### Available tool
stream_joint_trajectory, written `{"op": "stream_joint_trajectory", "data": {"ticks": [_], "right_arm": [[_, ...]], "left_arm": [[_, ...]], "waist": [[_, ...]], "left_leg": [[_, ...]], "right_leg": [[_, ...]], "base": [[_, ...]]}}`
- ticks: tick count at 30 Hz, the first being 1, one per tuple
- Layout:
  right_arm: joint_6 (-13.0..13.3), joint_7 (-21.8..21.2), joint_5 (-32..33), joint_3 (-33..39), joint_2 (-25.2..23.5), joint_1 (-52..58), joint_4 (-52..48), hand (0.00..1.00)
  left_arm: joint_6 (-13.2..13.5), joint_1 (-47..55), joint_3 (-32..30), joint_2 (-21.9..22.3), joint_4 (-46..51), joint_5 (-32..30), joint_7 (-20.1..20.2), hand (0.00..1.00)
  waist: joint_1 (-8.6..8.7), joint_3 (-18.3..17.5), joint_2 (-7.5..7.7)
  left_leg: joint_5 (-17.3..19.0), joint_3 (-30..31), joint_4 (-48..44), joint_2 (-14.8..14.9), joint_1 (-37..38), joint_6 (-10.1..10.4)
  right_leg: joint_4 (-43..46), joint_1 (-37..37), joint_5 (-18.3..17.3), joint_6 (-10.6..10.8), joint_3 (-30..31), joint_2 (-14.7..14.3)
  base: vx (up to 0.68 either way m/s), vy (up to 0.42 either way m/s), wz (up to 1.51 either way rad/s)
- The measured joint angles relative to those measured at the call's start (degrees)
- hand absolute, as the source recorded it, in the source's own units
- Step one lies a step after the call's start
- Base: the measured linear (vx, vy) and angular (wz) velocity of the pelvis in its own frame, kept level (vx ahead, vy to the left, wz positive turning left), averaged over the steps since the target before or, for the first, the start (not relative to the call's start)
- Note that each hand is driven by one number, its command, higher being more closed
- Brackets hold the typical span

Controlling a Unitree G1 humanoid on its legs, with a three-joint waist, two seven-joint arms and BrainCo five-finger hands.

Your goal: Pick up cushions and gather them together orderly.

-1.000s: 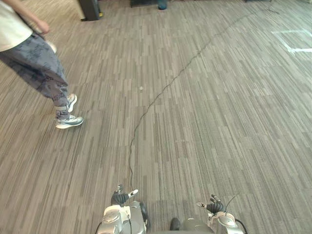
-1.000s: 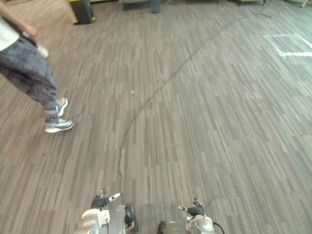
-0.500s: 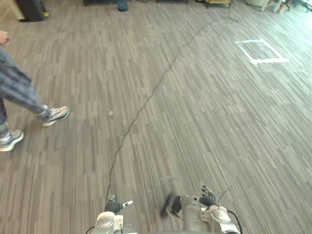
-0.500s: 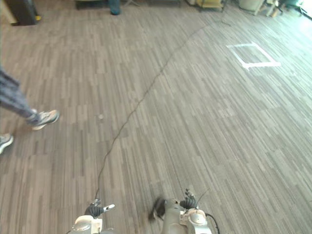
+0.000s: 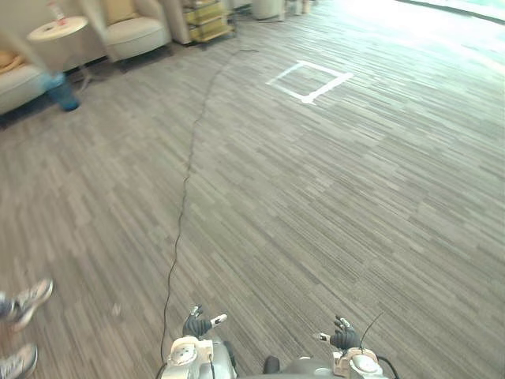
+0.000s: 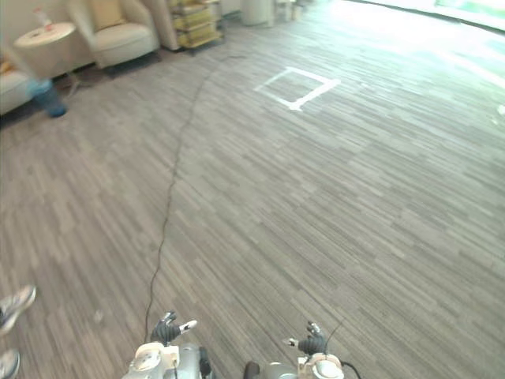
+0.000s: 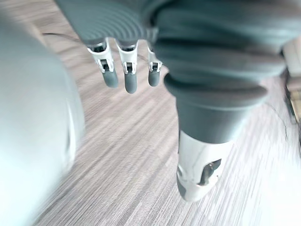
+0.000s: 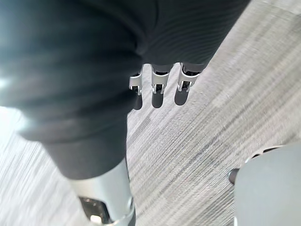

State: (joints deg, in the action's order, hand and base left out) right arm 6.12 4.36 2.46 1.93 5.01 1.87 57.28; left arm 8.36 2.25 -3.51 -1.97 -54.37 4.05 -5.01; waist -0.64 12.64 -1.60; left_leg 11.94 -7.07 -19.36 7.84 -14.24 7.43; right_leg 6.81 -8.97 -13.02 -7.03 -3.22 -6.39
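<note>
A yellowish cushion (image 5: pixel 118 9) leans against the back of a beige armchair (image 5: pixel 136 33) at the far left of the room. Another cushion (image 5: pixel 6 60) lies on a pale sofa (image 5: pixel 20 83) at the left edge. My left hand (image 5: pixel 197 324) and right hand (image 5: pixel 344 339) hang low at the bottom of the eye views, far from the cushions. In the left wrist view my left fingers (image 7: pixel 124 77) point straight down over the carpet, open and empty. My right fingers (image 8: pixel 158 89) are likewise straight, holding nothing.
A round side table (image 5: pixel 55 28) and a blue object (image 5: pixel 61 91) stand between the sofa and the armchair. A shelf cart (image 5: pixel 207 20) is behind. A white tape square (image 5: pixel 309 81) marks the carpet. A person's shoes (image 5: pixel 28 298) show at the lower left.
The whole picture has swung, so the camera turned: the tape square slid left, the seats came into view, and the person's shoes now sit at the lower left. Both hands stay low and empty.
</note>
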Motion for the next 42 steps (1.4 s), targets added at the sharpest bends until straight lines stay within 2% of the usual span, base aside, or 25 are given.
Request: {"op": "stream_joint_trajectory", "data": {"ticks": [2, 3, 5, 7, 8, 10, 12, 14, 16, 17, 18, 20, 22, 23, 24, 26, 29, 31, 33, 35, 36, 37, 39, 41, 42], "right_arm": [[0.00, 0.16, -0.09, -0.25, -0.09, 0.26, 0.20, 0.00], [0.03, 0.16, -0.11, -0.36, -0.42, 0.57, 0.21, 0.00], [0.16, 0.06, -0.17, -0.63, -1.21, 0.46, 0.47, 0.00], [0.17, -0.44, -0.21, -1.18, -1.49, 0.24, 0.59, 0.00], [0.19, -0.58, -0.22, -1.07, -1.33, 0.19, 0.36, 0.00], [1.14, -1.28, -0.21, -2.62, 0.22, -0.30, -0.38, 0.00], [1.43, -1.61, -0.22, -3.18, 0.79, -1.27, -1.23, 0.00], [1.89, -1.76, -0.10, -3.16, 0.66, -1.76, -2.83, 0.00], [1.88, -1.88, -0.10, -3.16, 0.49, -2.78, -2.77, 0.00], [1.89, -2.04, -0.05, -3.24, 0.43, -2.73, -2.71, 0.00], [1.89, -2.03, -0.06, -3.14, 0.41, -2.70, -2.60, 0.00], [1.75, -2.08, -0.11, -2.38, 1.09, -3.63, -2.30, 0.00], [1.48, -2.10, -0.09, -2.26, 1.65, -3.59, -2.28, 0.00], [1.12, -2.09, -0.09, -2.39, 1.82, -3.62, -2.08, 0.00], [0.85, -1.97, -0.07, -2.37, 1.95, -3.63, -1.15, 0.00], [0.20, -1.80, -0.02, -2.35, 1.60, -3.06, 0.29, 0.00], [-0.07, -1.61, 0.13, -2.21, 1.26, -2.44, 0.31, 0.00], [-0.09, -1.43, 0.18, -2.00, 1.12, -1.89, 0.32, 0.00], [-0.06, -0.98, 0.00, -2.09, 1.05, -1.64, 0.54, 0.00], [-0.05, -0.78, -0.07, -2.13, 1.00, -0.96, 1.14, 0.00], [0.00, -0.74, -0.13, -2.10, 0.05, -0.75, 1.08, 0.00], [0.06, -0.75, -0.24, -2.11, -0.46, -0.18, 1.16, 0.00], [0.37, -0.85, -0.15, -1.91, -1.61, 0.13, 1.00, 0.00], [0.33, -1.04, -0.26, -2.14, -2.62, -0.73, 0.73, 0.00], [0.34, -1.28, -0.31, -2.27, -2.47, -0.81, 0.68, 0.00]], "left_arm": [[0.03, -0.07, 0.19, -0.22, -0.10, 0.36, -0.09, 0.00], [0.01, -0.07, 0.17, -0.43, -0.27, 0.54, -0.09, 0.00], [-0.05, -0.83, 0.66, -1.40, -0.92, 0.51, 0.03, 0.00], [-0.07, -1.00, 1.06, -2.24, -1.44, 0.55, 0.00, 0.00], [-0.32, -1.44, 1.28, -2.36, -2.32, 0.54, -0.05, 0.00], [-0.59, -1.35, 2.37, -2.42, -4.26, 0.54, -0.30, 0.00], [-0.74, -1.68, 2.47, -2.42, -4.90, 0.54, -0.58, 0.00], [-0.83, -2.56, 3.67, -2.58, -4.80, 0.50, -0.76, 0.00], [-1.00, -2.48, 5.14, -2.57, -4.86, 0.50, -0.72, 0.00], [-1.20, -1.42, 5.16, -2.17, -4.93, 0.15, -0.69, 0.00], [-1.30, -0.79, 5.11, -1.88, -5.10, -0.05, -0.69, 0.00], [-1.33, -1.21, 4.70, -1.02, -5.92, -0.74, -0.37, 0.00], [-1.30, -1.65, 4.60, -0.39, -5.82, -1.50, -0.33, 0.00], [-1.26, -1.72, 4.39, 0.07, -5.37, -1.65, -0.20, 0.00], [-1.23, -1.64, 4.25, 0.22, -4.63, -1.65, -0.04, 0.00], [-0.84, -1.64, 3.70, 0.28, -3.22, -1.66, 0.04, 0.00], [0.06, -1.65, 2.70, 0.35, -1.22, -1.59, 0.16, 0.00], [0.43, -1.84, 2.70, 0.21, 0.02, -1.51, 0.12, 0.00], [0.96, -1.81, 2.92, 0.20, 0.10, -1.17, -0.11, 0.00], [1.10, -1.85, 2.99, -0.19, 0.22, -0.45, -0.16, 0.00], [1.05, -1.58, 3.02, -1.30, 0.03, -0.48, -0.13, 0.00], [0.95, -1.58, 2.99, -1.80, -0.52, -0.48, -0.12, 0.00], [0.91, -1.68, 2.88, -2.36, -1.42, -0.49, -0.31, 0.00], [0.73, -1.72, 3.42, -4.22, -2.01, -0.55, -0.31, 0.00], [0.09, -1.71, 3.43, -4.65, -2.86, -0.59, -0.54, 0.00]], "waist": [[-0.23, -0.03, 0.15], [-0.74, -0.35, 0.53], [-0.45, -1.20, 2.54], [-0.54, -0.95, 3.96], [-0.12, -0.58, 3.72], [0.63, 0.81, 1.91], [1.76, 0.80, 0.75], [2.51, 0.92, 0.58], [3.41, 0.87, 1.05], [3.83, 0.75, 1.30], [4.08, 0.47, 1.00], [3.59, 0.50, -0.11], [3.93, 0.98, -1.28], [3.85, 2.00, -2.30], [3.63, 2.50, -2.61], [3.07, 2.90, -1.52], [2.26, 2.99, -0.77], [0.90, 3.08, -0.54], [0.62, 2.98, -0.66], [0.11, 2.74, -0.40], [-0.05, 1.36, 0.97], [0.09, 0.30, 2.97], [0.25, -0.67, 4.29], [0.64, 0.10, 7.16], [0.71, 0.31, 6.87]], "left_leg": [[-5.70, 0.78, 3.92, -0.91, -0.20, -0.94], [-9.55, 1.01, 2.35, -1.55, 0.16, -3.21], [-8.16, -1.94, 0.23, -2.75, 1.18, -5.24], [-6.61, -5.01, 3.11, -3.90, 6.08, -7.04], [-5.58, -5.56, 5.77, -4.40, 9.99, -7.24], [-1.75, -7.72, 12.14, -4.13, 21.26, -6.66], [-0.36, -9.75, 15.21, -2.77, 26.64, -6.18], [-0.06, -11.40, 16.68, -1.35, 28.74, -6.02], [0.10, -11.43, 18.54, -1.31, 31.78, -5.75], [1.79, -11.13, 18.04, -1.52, 34.55, -2.95], [2.40, -11.00, 17.47, -1.11, 35.57, -1.95], [1.26, -9.95, 7.56, 1.08, 32.93, 0.52], [-4.59, -6.69, -11.44, 3.87, 25.98, 3.23], [-5.06, -5.13, -24.81, 6.35, 21.89, 4.69], [-3.58, -5.02, -33.44, 7.77, 19.33, 5.21], [0.04, -6.78, -39.43, 7.64, 13.78, 3.06], [2.68, -8.96, -30.90, 6.27, 5.55, -0.80], [1.87, -5.45, -11.73, 2.43, 1.38, -1.13], [-3.62, 0.33, 5.73, -0.39, 0.32, 0.93], [-8.80, 1.44, 6.98, -0.46, -0.94, 0.61], [-11.71, 0.96, 5.16, -2.06, -0.99, -0.72], [-11.94, 0.66, 4.28, -3.77, -0.85, -1.31], [-9.79, -0.69, 4.26, -5.64, 0.62, -4.55], [-5.66, -3.05, 4.39, -8.29, 6.21, -6.70], [-2.96, -3.40, 4.44, -8.99, 10.42, -7.50]], "right_leg": [[-1.71, -4.09, -1.34, 2.08, 3.77, 0.59], [-1.08, -5.31, -2.65, 3.98, 4.84, 1.48], [7.87, -1.53, -4.52, 6.38, 5.74, 4.43], [28.17, 7.24, -1.93, 8.79, 4.64, 6.33], [35.12, 9.93, -2.35, 8.40, 2.85, 7.76], [42.24, 13.69, -7.45, 5.02, -4.71, 10.72], [38.93, 19.32, -9.27, 4.82, -12.09, 11.46], [28.88, 25.76, -6.66, 5.61, -17.05, 11.32], [14.74, 29.18, 2.07, 5.82, -17.70, 10.75], [8.69, 28.76, 12.07, 3.87, -15.30, 9.70], [9.91, 28.63, 16.26, 1.71, -14.21, 9.31], [18.34, 30.00, 9.19, 0.36, -14.30, 9.56], [18.61, 26.32, 5.37, 0.07, -14.04, 9.07], [16.19, 21.21, 4.32, 0.09, -13.73, 7.34], [13.43, 16.43, 3.87, -0.35, -13.01, 6.15], [6.58, 6.87, 3.56, -0.36, -10.94, 5.39], [0.47, 0.38, 3.76, 0.58, -8.43, 5.35], [-2.42, -3.15, 2.96, 2.20, -5.76, 5.91], [-4.61, -5.93, 1.61, 4.40, -3.80, 6.29], [-5.20, -8.72, -0.99, 6.69, -1.75, 6.87], [-3.93, -9.19, -3.01, 8.05, -0.67, 8.94], [-0.48, -8.20, -4.46, 9.47, -0.27, 11.16], [15.39, -0.45, -4.60, 10.25, 1.22, 13.57], [39.35, 9.03, 2.48, 13.55, 2.94, 18.06], [48.03, 11.71, 3.33, 12.79, 1.83, 19.87]], "base": [[0.59, 0.264, -1.19], [0.64, 0.292, -1.23], [0.68, 0.265, -0.86], [0.68, 0.277, -0.59], [0.56, 0.258, -0.54], [0.51, 0.222, -0.67], [0.46, 0.130, -0.45], [0.48, 0.063, -0.06], [0.69, -0.031, 0.12], [0.78, -0.090, 0.15], [0.67, -0.096, -0.04], [0.56, -0.149, -0.09], [0.63, -0.201, -0.07], [0.65, -0.132, -0.22], [0.72, -0.117, -0.34], [0.57, -0.083, -0.36], [0.41, -0.025, -0.42], [0.43, 0.075, -0.62], [0.42, 0.186, -0.59], [0.47, 0.302, -0.62], [0.49, 0.290, -0.55], [0.64, 0.319, -0.50], [0.50, 0.225, -0.45], [0.57, 0.263, -0.29], [0.64, 0.259, -0.23]]}}
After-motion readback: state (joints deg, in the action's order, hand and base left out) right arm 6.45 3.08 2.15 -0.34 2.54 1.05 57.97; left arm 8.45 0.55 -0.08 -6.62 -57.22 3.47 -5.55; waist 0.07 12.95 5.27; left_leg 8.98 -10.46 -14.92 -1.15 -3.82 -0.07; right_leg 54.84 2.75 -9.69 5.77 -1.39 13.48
